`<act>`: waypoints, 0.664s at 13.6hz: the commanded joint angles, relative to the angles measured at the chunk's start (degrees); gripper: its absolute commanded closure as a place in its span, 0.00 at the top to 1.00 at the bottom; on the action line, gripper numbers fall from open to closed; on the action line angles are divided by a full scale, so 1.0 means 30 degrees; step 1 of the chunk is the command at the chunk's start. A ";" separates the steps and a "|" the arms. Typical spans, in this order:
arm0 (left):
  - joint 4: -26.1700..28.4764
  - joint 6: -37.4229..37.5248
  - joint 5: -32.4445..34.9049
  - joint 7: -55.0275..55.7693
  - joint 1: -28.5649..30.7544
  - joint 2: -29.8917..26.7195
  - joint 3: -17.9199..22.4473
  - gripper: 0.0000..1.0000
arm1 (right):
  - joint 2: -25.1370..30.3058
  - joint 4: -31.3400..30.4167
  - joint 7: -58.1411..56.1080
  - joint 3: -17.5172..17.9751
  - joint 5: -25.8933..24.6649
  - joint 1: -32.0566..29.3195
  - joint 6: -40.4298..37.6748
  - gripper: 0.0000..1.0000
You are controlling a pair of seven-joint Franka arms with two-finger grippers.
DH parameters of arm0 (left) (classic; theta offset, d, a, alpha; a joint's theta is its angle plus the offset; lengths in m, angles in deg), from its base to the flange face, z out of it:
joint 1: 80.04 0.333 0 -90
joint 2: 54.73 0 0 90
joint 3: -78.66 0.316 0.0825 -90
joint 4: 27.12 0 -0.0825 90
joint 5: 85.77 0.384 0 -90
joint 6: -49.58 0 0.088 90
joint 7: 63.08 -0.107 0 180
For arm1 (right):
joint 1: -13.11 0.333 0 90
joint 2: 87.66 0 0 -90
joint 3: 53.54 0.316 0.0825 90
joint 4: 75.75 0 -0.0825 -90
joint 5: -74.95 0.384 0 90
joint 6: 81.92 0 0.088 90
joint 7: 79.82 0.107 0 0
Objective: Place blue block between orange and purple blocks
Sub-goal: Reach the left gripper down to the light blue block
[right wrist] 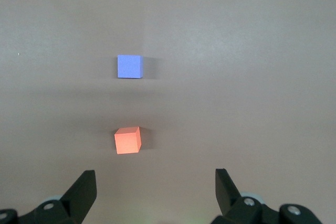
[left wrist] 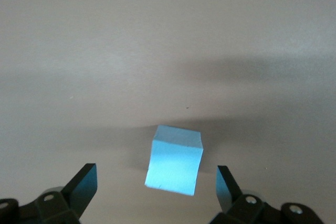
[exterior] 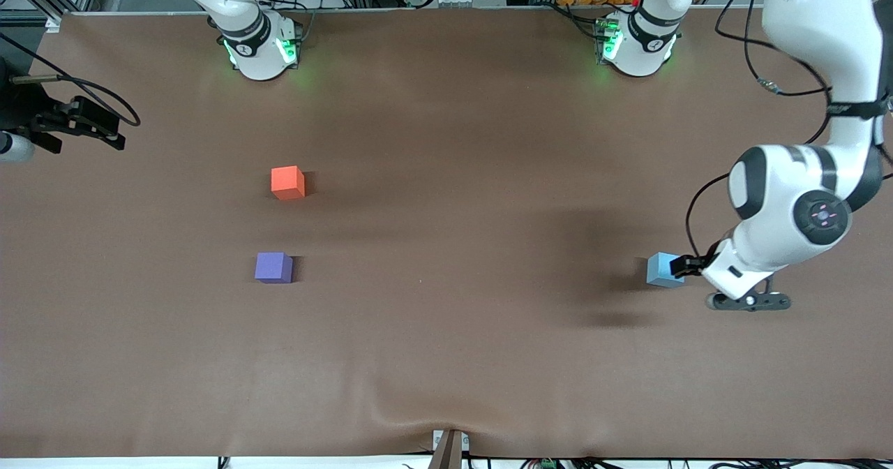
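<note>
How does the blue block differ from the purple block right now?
The blue block is light sky-blue; the purple block is darker violet. The blue block sits at the left arm's end of the table below the open fingers of the left tool; the purple block sits toward the right arm's end, with no tool at it. Both are same-sized matte cubes.

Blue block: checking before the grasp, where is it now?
The blue block sits on the table toward the left arm's end, below the open left gripper's fingers.

No text, label, brand, number or sign can be read on the blocks, the arms or the desk.
</note>
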 commanded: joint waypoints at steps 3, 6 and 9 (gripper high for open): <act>-0.0014 -0.0602 0.0100 -0.1206 0.0138 0.1144 -0.0264 1.00 | 0.0042 0.0039 0.0182 0.0030 -0.0343 0.0098 0.0021 1.00; 0.0483 -0.0603 0.0071 -0.2816 0.0459 0.1292 -0.0264 1.00 | 0.0042 0.0039 0.0182 0.0030 -0.0343 0.0098 0.0021 1.00; 0.0864 -0.0661 0.0071 -0.2878 0.0461 0.1350 -0.0294 1.00 | 0.0042 0.0039 0.0182 0.0030 -0.0343 0.0098 0.0021 1.00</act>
